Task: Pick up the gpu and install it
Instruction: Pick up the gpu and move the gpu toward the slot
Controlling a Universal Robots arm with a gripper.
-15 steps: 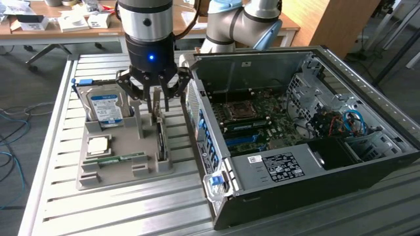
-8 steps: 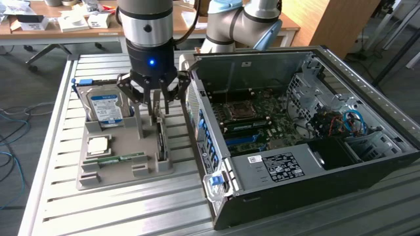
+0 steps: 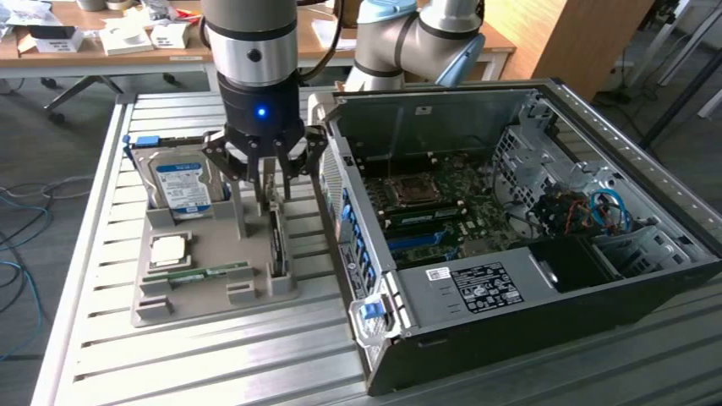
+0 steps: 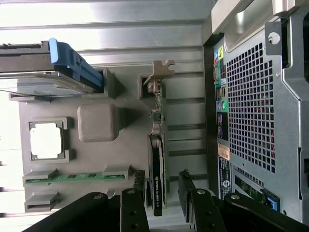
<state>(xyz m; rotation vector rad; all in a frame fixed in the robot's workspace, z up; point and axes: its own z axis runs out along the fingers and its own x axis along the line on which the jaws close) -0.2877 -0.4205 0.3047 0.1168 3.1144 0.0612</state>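
Quick status from my remote seat. The gripper (image 3: 272,193) hangs low over the grey tray (image 3: 192,309) on the slatted table (image 3: 226,364). Its two fingers (image 4: 138,186) are spread apart, one on each side of the gpu (image 4: 158,164). I can see gaps on both sides, so nothing is clamped.

The gpu (image 3: 276,241) stands on edge in the tray's slot, on the side nearest the case (image 3: 631,279). The case sits just beside the tray on the exterior view's right, so that wall is the tight spot. On the other side of the gpu there's a raised block of the tray, and past it the hard drive (image 3: 183,186) standing up in its own slot.

Count:
- one gpu
- one hard drive, blue label
- one square chip (image 3: 169,249) lying flat
- one green memory stick (image 3: 209,273) lying in its slot at the tray's near edge
- one tray
- one open case

The exterior view lets me look into the case, where I get the motherboard (image 3: 440,203) and some blue and red cables (image 3: 593,211). The wrist view gives me the case's perforated back panel (image 4: 251,111) with its ports. It also shows the gpu's metal bracket (image 4: 161,70) at the end away from the fingers, the blue handle on the hard drive (image 4: 48,72), the chip (image 4: 47,140) and the memory stick (image 4: 72,177).
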